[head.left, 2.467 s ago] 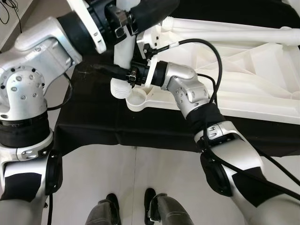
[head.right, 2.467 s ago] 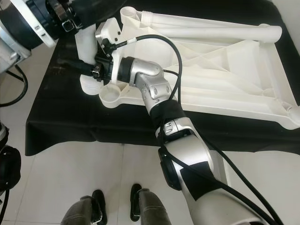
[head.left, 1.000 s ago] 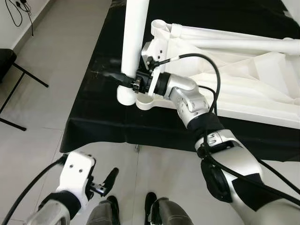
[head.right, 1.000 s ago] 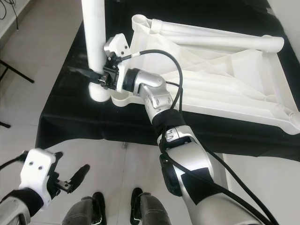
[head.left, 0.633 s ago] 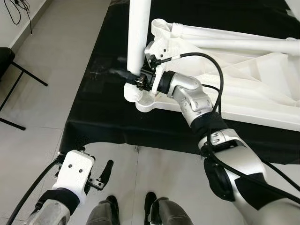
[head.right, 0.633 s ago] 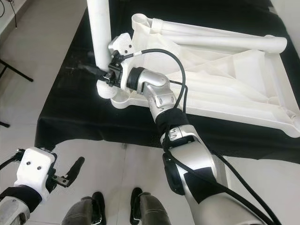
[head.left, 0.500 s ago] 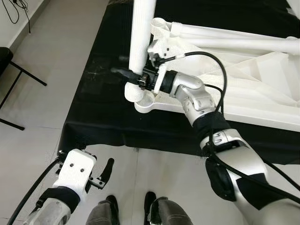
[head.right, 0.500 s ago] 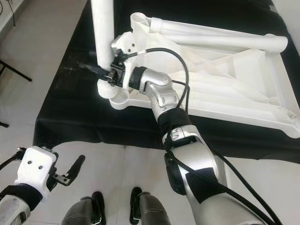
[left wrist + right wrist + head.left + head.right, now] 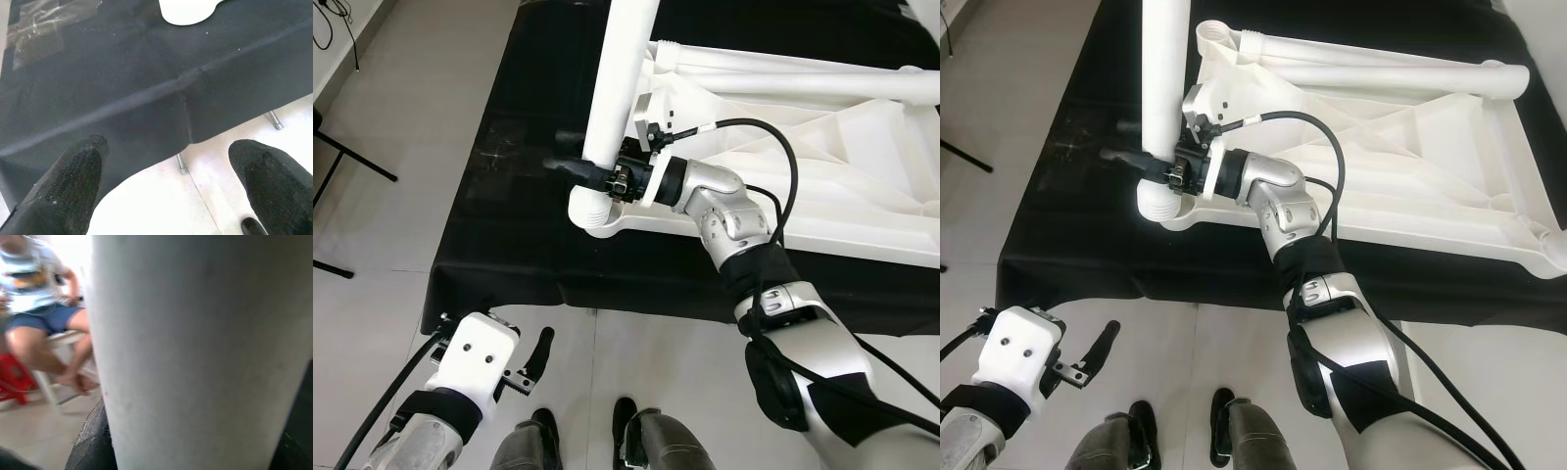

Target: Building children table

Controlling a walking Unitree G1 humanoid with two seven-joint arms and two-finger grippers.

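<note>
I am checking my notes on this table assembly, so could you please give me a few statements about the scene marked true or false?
1. The right hand is shut on the white table leg. True.
2. The left hand holds a second leg. False: it is open, holding nothing, low beside the black cloth.
3. The upturned white tabletop lies on the black cloth. True.
4. The held leg lies flat on the cloth. False: it stands upright at the tabletop's near corner.
5. A seated person shows in the right wrist view. True.
</note>
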